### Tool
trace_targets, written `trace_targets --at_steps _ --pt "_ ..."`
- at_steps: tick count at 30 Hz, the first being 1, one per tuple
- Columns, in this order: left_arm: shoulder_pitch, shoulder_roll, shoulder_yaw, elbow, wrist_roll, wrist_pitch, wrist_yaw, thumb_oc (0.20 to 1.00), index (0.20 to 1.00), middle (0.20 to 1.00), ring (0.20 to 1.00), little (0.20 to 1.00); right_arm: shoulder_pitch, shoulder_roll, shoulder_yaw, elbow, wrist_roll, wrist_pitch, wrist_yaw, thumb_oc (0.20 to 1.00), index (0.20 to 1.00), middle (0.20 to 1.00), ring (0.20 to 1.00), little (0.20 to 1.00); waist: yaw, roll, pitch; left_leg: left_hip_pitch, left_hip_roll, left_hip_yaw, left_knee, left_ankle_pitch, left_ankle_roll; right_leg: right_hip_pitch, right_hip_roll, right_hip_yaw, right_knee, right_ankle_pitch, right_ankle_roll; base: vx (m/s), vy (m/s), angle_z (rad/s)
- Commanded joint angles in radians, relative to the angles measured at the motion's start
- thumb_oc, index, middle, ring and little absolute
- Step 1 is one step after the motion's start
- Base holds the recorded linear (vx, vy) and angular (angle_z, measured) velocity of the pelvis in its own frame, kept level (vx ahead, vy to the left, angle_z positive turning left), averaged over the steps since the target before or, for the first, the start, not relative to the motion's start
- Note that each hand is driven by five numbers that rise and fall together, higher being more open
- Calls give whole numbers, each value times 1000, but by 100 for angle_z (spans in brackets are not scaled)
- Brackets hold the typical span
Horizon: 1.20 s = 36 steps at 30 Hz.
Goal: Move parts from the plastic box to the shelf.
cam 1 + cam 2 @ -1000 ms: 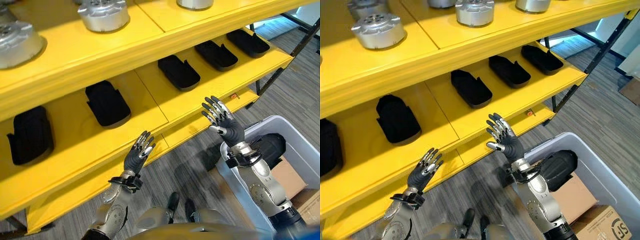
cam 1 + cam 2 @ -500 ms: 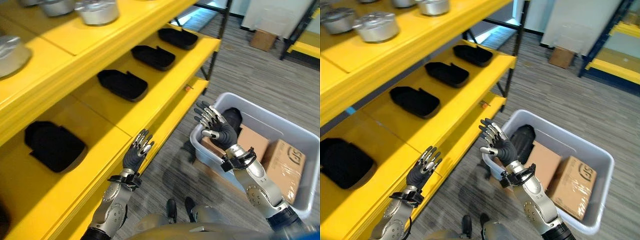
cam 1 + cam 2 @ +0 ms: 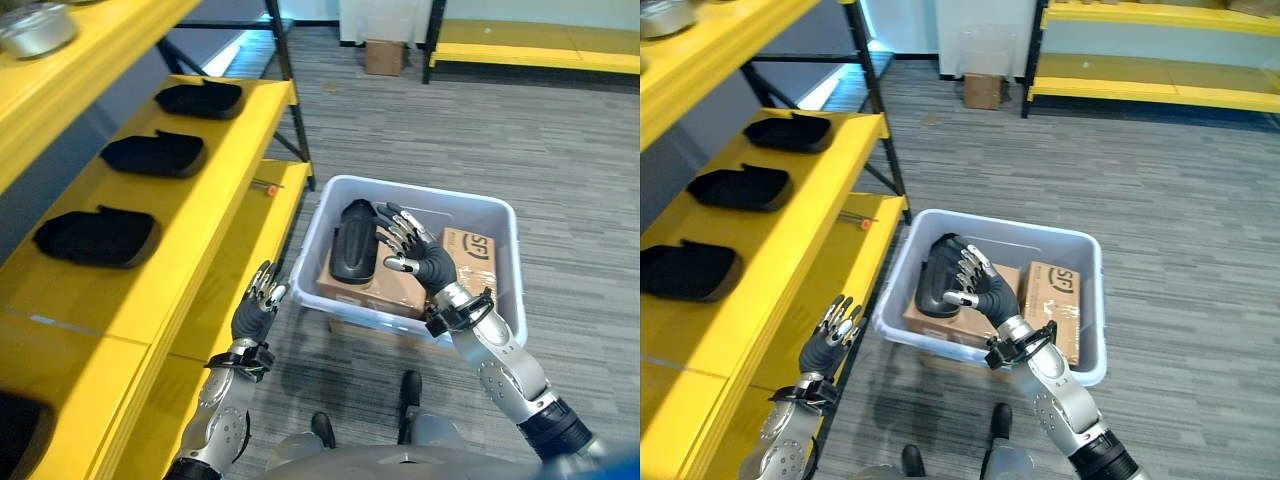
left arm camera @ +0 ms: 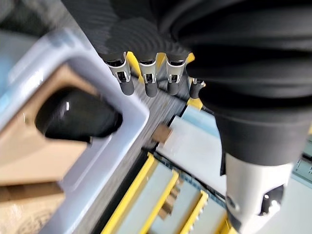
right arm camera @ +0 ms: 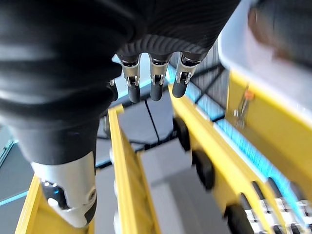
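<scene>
Your left hand (image 3: 256, 312) is raised beside the front edge of the yellow shelf (image 3: 190, 215), palm turned away, fingers straight and close together, holding nothing. In its wrist view the fingers (image 4: 147, 80) point out over the floor toward the box corner.

Your right hand (image 3: 418, 258) is held up over the near side of the box (image 3: 470, 205), forearm rising from the lower right. Its fingers are spread and relaxed, thumb apart, and grip nothing. You cannot tell whether the fingertips touch the part beside them.

The part (image 3: 354, 240), a black rounded shell, lies in the left half of the box on a flat brown carton (image 3: 375, 291). A second carton (image 3: 468, 262) stands at the right, partly hidden by the right hand.

On the shelf, three black trays (image 3: 98, 236) sit in a row receding from you. A fourth dark shape at the lower left is cut off. Farther back, a small carton (image 3: 384, 55) stands on the floor.
</scene>
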Motion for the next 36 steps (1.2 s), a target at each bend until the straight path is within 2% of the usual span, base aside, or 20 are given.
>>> trace_targets --at_steps 1,4,6,7,8,10,12,13,15,17,18,20,21,22,26,28,29,34,36 --pt "-54 38 -5 -38 -1 -41 -13 1000 1000 1000 1000 1000 -45 28 -23 -73 -11 -56 -5 1000 1000 1000 1000 1000 -13 -32 -8 17 -16 -102 78 -91 20 14 -49 -15 56 -59 53 188 -240 16" --pt "-75 33 -18 -32 -4 -39 -9 1000 1000 1000 1000 1000 -36 21 -40 -80 -2 -70 -20 1000 1000 1000 1000 1000 -29 -26 -11 -5 35 -108 147 -48 -21 44 -19 -33 45 -91 22 148 -259 16" --pt "-79 30 -17 -23 -3 -43 -1 1000 1000 1000 1000 1000 -33 19 -44 -83 6 -80 -31 1000 1000 1000 1000 1000 -31 -28 -3 -57 82 -110 291 16 -50 74 7 -45 32 -117 -13 118 -297 33" --pt "-77 28 -10 -22 -4 -45 5 1000 1000 1000 1000 1000 -33 19 -42 -83 8 -81 -34 1000 1000 1000 1000 1000 -22 -33 12 -106 88 -145 420 54 -64 96 22 -45 23 -128 -35 97 -283 22" --pt "-73 26 -4 -20 -6 -48 12 1000 1000 1000 1000 1000 -35 15 -40 -85 12 -84 -35 1000 1000 1000 1000 1000 -7 -39 33 -149 67 -184 522 80 -65 110 29 -41 20 -134 -51 79 -228 11" --pt "-57 22 8 -27 -9 -47 21 1000 1000 1000 1000 1000 -26 9 -45 -95 11 -81 -30 1000 1000 1000 1000 1000 13 -56 57 -205 18 -253 572 90 -55 127 25 -31 11 -144 -54 77 -94 -11" --pt "-44 21 13 -35 -6 -45 22 1000 1000 1000 1000 1000 -19 6 -50 -99 11 -82 -28 1000 1000 1000 1000 1000 19 -62 60 -233 12 -268 535 76 -44 127 20 -27 8 -145 -46 135 50 -16" --pt "-14 25 33 -49 -5 -47 22 1000 1000 1000 1000 1000 -11 -7 -65 -92 12 -86 -26 1000 1000 1000 1000 1000 30 -59 71 -220 79 -300 248 70 -39 134 12 1 3 -155 -18 189 194 -12" --pt "-22 25 37 -40 1 -59 34 1000 1000 1000 1000 1000 -20 -8 -67 -73 13 -97 -40 1000 1000 1000 1000 1000 43 -44 83 -259 150 -351 67 190 -69 125 7 17 0 -159 0 150 246 -22" --pt "-29 23 44 -34 5 -68 39 1000 1000 1000 1000 1000 -27 -14 -80 -71 5 -107 -50 1000 1000 1000 1000 1000 48 -23 95 -251 177 -358 -17 245 -101 126 1 29 -1 -160 18 104 235 -38" --pt "-20 17 52 -36 -1 -68 30 1000 1000 1000 1000 1000 -12 -12 -87 -71 5 -101 -45 1000 1000 1000 1000 1000 46 -13 90 -222 183 -333 -30 208 -96 125 -1 37 0 -167 24 104 253 -59" --pt "-17 17 53 -32 -1 -67 25 1000 1000 1000 1000 1000 11 0 -94 -67 6 -101 -38 1000 1000 1000 1000 1000 44 0 86 -213 166 -319 -16 189 -97 132 -16 52 -17 -143 33 95 257 -65" --pt "-17 17 53 -32 -1 -67 25 1000 1000 1000 1000 1000 11 0 -94 -67 6 -101 -38 1000 1000 1000 1000 1000 45 0 86 -213 166 -318 -16 189 -96 132 -16 52 -17 -143 33 81 248 -50" --pt "-16 21 53 -41 -2 -68 19 1000 1000 1000 1000 1000 24 4 -101 -73 13 -101 -37 1000 1000 1000 1000 1000 43 -3 92 -213 152 -307 2 174 -92 136 -36 52 -28 -125 44 38 123 -44" --pt "-16 22 53 -41 -2 -68 19 1000 1000 1000 1000 1000 25 4 -101 -74 13 -101 -37 1000 1000 1000 1000 1000 44 -4 93 -212 151 -306 4 173 -91 138 -37 53 -29 -124 44 12 78 3" --pt "-23 69 66 -55 52 -83 26 1000 1000 1000 1000 1000 16 13 -83 -66 17 -86 -24 1000 1000 1000 1000 1000 52 -35 120 -216 106 -259 54 108 -63 115 -97 100 -47 -70 79 -36 472 4" --pt "-84 106 68 -47 91 -100 47 1000 1000 1000 1000 1000 -38 27 -39 -40 19 -74 -22 1000 1000 1000 1000 1000 57 -64 138 -256 88 -213 91 83 -53 61 -132 121 -62 -23 104 -87 380 -34" --pt "-101 112 64 -47 99 -102 54 1000 1000 1000 1000 1000 -50 29 -28 -40 21 -72 -19 1000 1000 1000 1000 1000 58 -71 139 -270 85 -206 100 78 -51 44 -138 124 -62 -17 108 -26 78 -54" --pt "-288 114 -12 -19 186 -129 140 1000 1000 1000 1000 1000 -122 43 25 -56 23 -72 -37 1000 1000 1000 1000 1000 31 -117 168 -328 87 -179 113 83 -56 -22 -136 123 -62 -1 106 3 107 -4"
